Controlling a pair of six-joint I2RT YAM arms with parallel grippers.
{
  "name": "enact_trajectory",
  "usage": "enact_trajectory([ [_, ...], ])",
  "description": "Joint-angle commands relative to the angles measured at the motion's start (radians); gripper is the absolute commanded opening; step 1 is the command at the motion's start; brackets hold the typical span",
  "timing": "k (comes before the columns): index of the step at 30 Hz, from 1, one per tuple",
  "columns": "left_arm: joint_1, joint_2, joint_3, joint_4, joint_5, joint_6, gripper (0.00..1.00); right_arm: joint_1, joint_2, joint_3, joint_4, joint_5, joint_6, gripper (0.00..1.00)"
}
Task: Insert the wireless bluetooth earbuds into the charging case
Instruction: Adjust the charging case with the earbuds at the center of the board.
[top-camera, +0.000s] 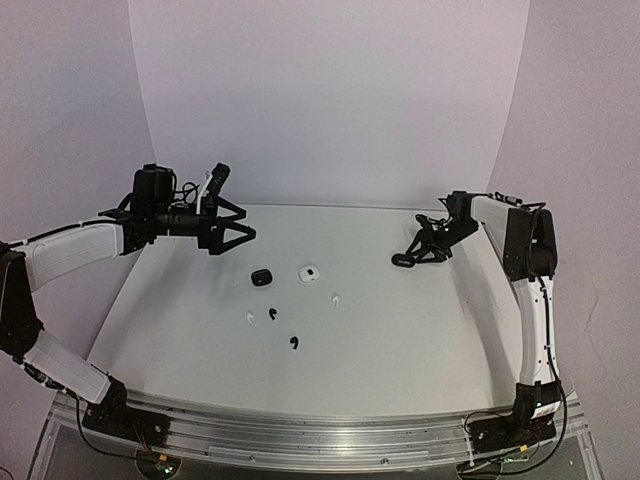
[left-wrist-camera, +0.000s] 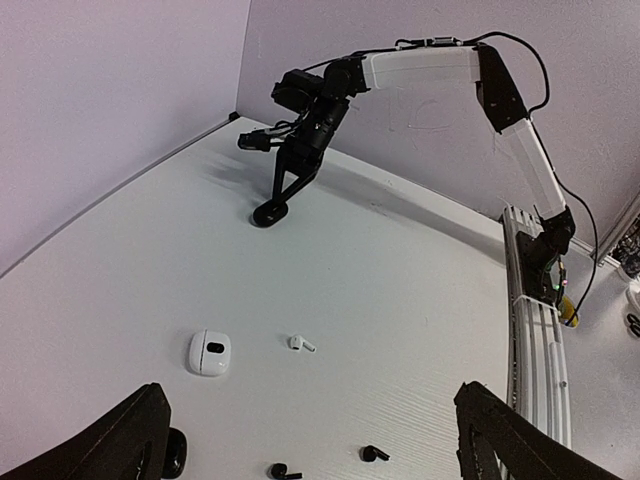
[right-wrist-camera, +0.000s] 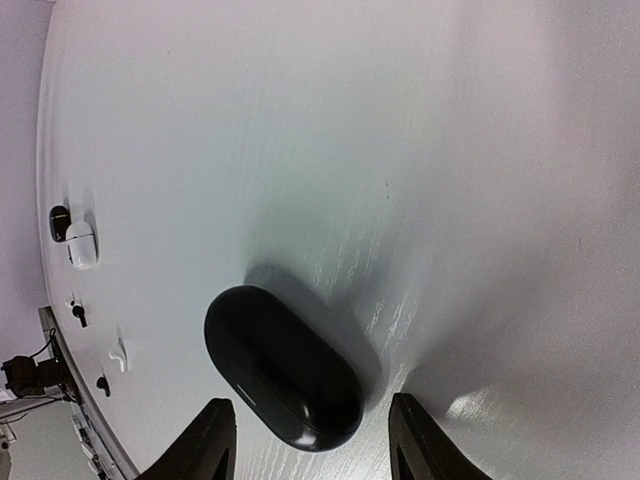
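Nearest the bases, well apart from both tools, the earbuds lie loose: two black earbuds (top-camera: 293, 343) and two white earbuds (top-camera: 335, 299). They look tiny, light and glossy, likely to squirt from a pinch, so grip across the bulbous body. The left gripper (top-camera: 250, 223) hovers spread wide. Farthest, the right gripper (top-camera: 403, 260) stands with jaws apart, straddling a closed black case (right-wrist-camera: 283, 365).

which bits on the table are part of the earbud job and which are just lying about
Job: right white earbud, left white earbud, upper black earbud, lower black earbud, white case, left black case, right black case.
Lying about: nothing loose that I can see; only table and mounting rail.
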Motion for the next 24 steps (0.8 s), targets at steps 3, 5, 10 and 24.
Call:
enact_trajectory([
  [3,0.002,-0.011,0.032,0.009,0.004,0.018,0.98,0.003,-0.029,0.040,-0.017,0.110,0.005,0.51],
  [5,0.002,-0.014,0.031,0.008,0.004,0.022,0.98,0.002,-0.072,0.014,-0.011,0.120,0.007,0.49],
  [10,0.002,-0.019,0.023,0.012,0.002,0.026,0.98,0.014,-0.247,-0.194,0.060,0.152,0.065,0.39],
  [24,0.002,-0.013,0.016,0.051,0.004,0.020,0.98,0.116,-0.243,-0.410,0.220,0.249,0.261,0.05],
])
